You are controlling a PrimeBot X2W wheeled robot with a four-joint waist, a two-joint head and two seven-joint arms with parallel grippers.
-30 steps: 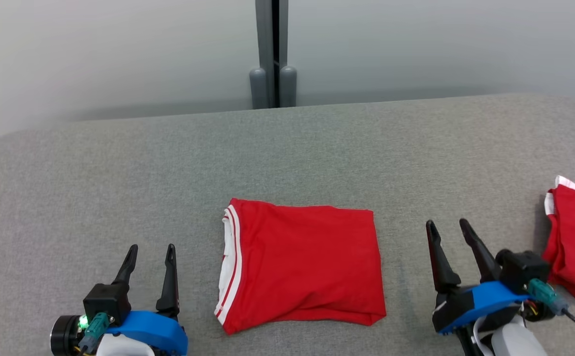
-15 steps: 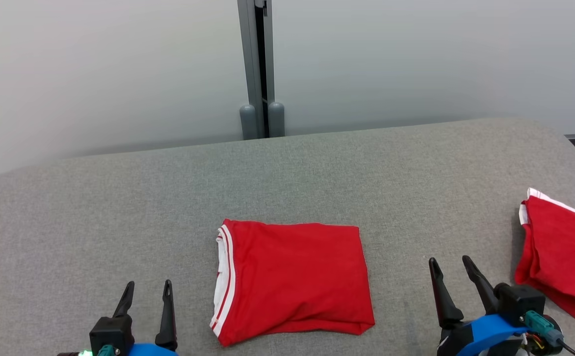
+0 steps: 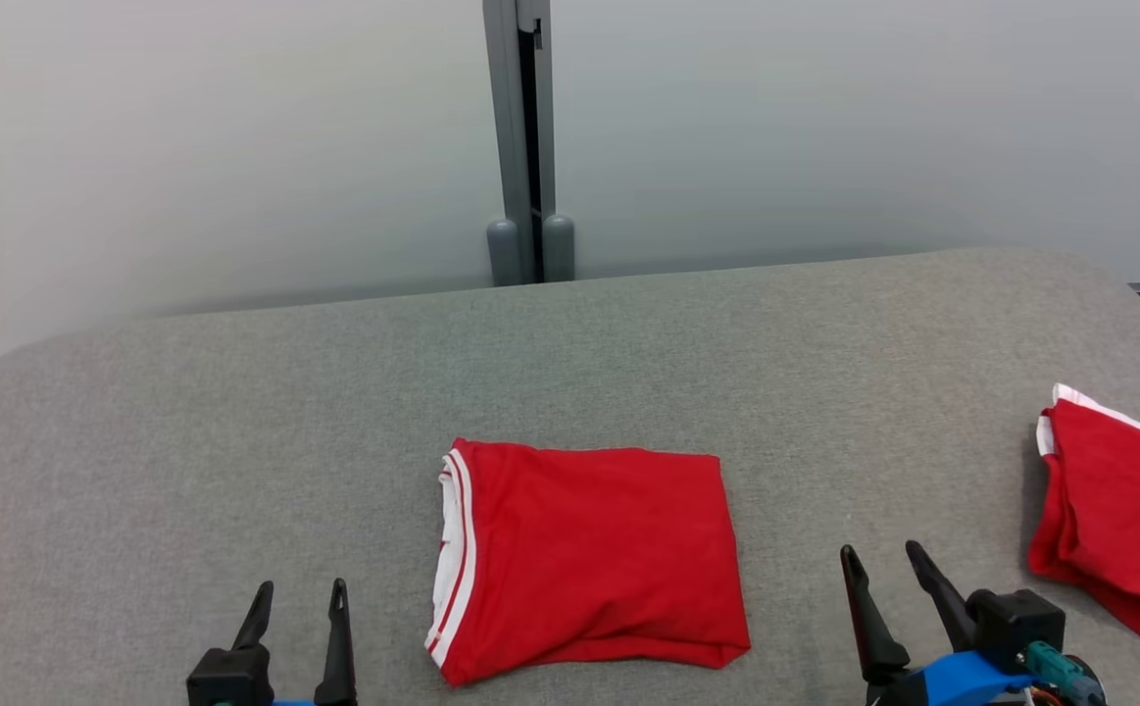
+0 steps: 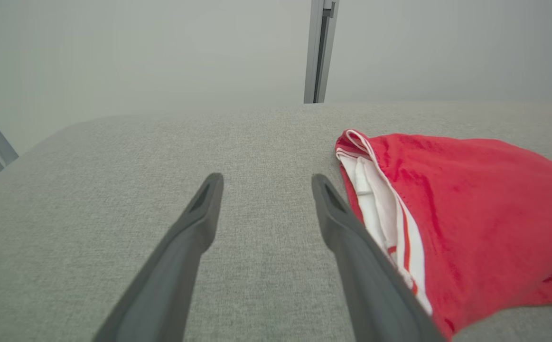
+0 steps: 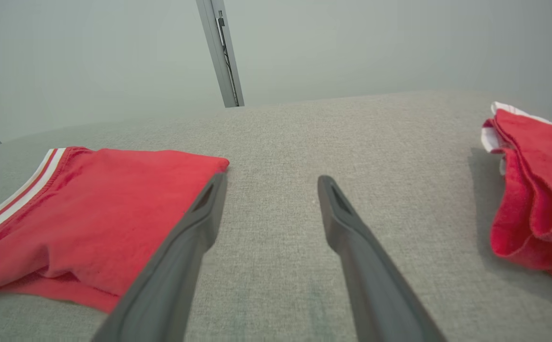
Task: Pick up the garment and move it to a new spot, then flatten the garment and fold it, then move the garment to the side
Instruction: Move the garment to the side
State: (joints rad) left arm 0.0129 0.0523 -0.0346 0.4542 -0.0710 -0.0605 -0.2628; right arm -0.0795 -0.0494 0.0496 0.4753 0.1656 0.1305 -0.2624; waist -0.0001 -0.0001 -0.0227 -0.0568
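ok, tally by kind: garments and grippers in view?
Red garments with white trim: 2, the folded garment in the middle and a second red garment at the right edge.
Grippers: 2, left gripper and right gripper, both open and empty.
Total: 4

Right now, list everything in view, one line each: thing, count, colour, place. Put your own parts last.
folded garment: one, red with white-striped trim on its left edge, lying flat at the middle of the table
second garment: one, red with a white edge, loosely folded at the table's right side, cut off by the head view's edge
table: one, grey fabric top, under both garments
post: one, grey, upright behind the table's far edge
wall: one, pale grey, behind the table
left gripper: one, dark, jaws open, left of the folded garment, holding nothing
right gripper: one, dark, jaws open, between the two garments, holding nothing
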